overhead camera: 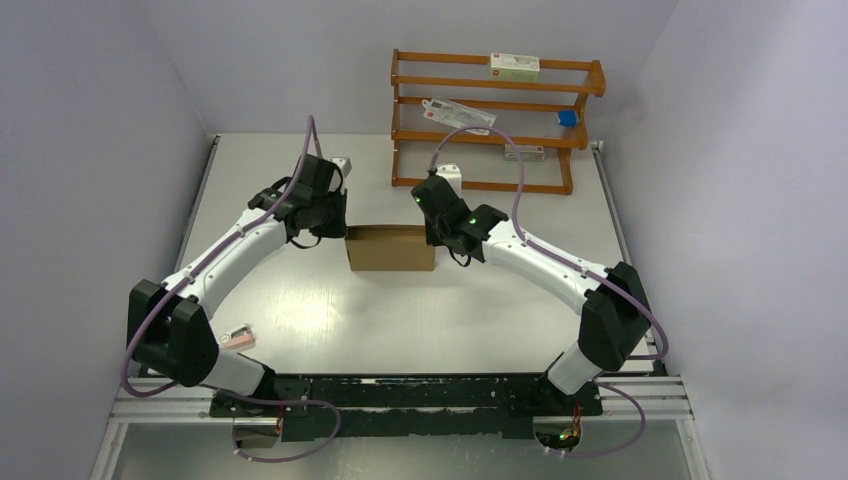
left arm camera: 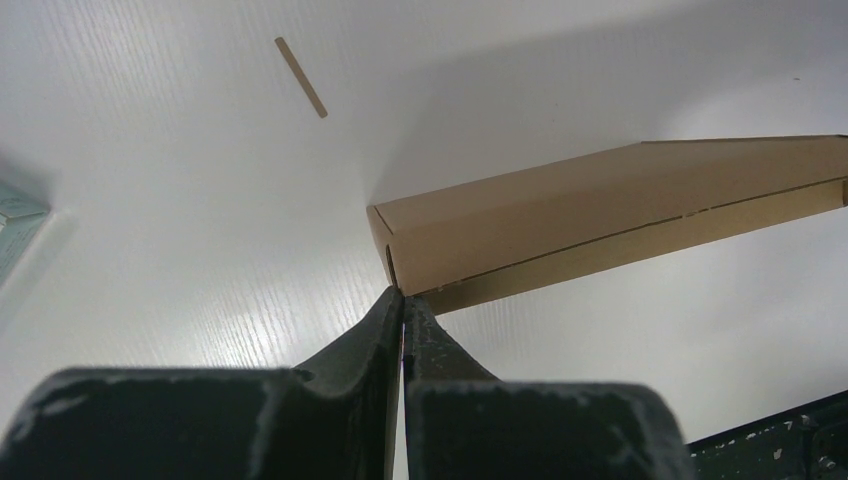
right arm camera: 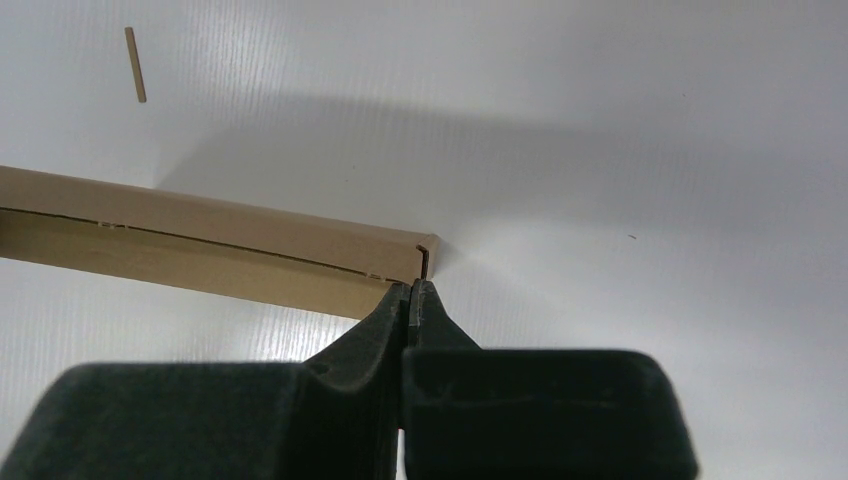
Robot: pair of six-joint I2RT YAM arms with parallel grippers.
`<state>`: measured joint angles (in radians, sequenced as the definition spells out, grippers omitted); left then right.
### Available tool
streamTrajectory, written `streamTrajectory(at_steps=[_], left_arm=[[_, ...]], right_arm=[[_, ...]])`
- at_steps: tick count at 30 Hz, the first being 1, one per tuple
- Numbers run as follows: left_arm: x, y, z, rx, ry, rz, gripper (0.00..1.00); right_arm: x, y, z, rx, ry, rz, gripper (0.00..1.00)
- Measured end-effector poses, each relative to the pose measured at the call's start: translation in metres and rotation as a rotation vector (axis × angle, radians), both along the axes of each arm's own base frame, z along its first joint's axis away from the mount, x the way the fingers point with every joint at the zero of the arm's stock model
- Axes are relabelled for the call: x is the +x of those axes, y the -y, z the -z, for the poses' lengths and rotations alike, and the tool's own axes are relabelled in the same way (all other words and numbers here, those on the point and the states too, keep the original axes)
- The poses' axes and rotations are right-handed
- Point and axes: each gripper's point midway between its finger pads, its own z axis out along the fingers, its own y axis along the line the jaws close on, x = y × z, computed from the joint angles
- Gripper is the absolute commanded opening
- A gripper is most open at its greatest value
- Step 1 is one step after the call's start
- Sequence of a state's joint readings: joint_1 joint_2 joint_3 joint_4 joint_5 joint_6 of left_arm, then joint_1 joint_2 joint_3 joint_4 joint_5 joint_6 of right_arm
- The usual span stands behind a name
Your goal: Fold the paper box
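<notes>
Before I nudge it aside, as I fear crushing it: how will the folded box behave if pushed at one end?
The box is cardboard with its top still open, so probably light but not very stiff. It stands upright, tall and narrow, so tipping seems possible. On the glossy table, an end push would likely slide and pivot it.

White tubular, black-jointed left arm (overhead camera: pixel 240 245) and right arm (overhead camera: pixel 540 262) trail purple cables (overhead camera: pixel 308 150), and the left gripper (left arm camera: pixel 402 305) and right gripper (right arm camera: pixel 411 292) are matte black.

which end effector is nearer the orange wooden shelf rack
Right. The right end effector sits in front of the orange wooden shelf rack, at the right end of the upright brown cardboard box; the left end effector is at its left end, farther to the side.
</notes>
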<state>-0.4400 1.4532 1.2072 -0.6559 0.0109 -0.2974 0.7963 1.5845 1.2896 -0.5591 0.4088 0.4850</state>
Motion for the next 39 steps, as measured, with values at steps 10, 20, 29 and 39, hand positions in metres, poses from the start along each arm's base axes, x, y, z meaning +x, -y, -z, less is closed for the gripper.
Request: streamTrajectory(at_steps=[10,20,29,39], left_arm=[[-0.007,-0.001,0.01,-0.036,0.055,-0.011,0.1],[-0.012,0.0,0.012,-0.067,0.083,-0.018,0.36],[-0.024,-0.001,0.002,-0.121,0.087,-0.046,0.57],[-0.021,-0.01,-0.023,-0.151,0.133,-0.054,0.53]], right_arm=[[-0.002,-0.001,0.001,0.041,0.024,-0.01,0.17],[-0.024,0.0,-0.003,0.169,-0.019,-0.049,0.7],[-0.006,0.022,-0.028,0.393,-0.008,0.077,0.77],[0.003,0.032,-0.026,0.401,-0.045,0.013,0.66]])
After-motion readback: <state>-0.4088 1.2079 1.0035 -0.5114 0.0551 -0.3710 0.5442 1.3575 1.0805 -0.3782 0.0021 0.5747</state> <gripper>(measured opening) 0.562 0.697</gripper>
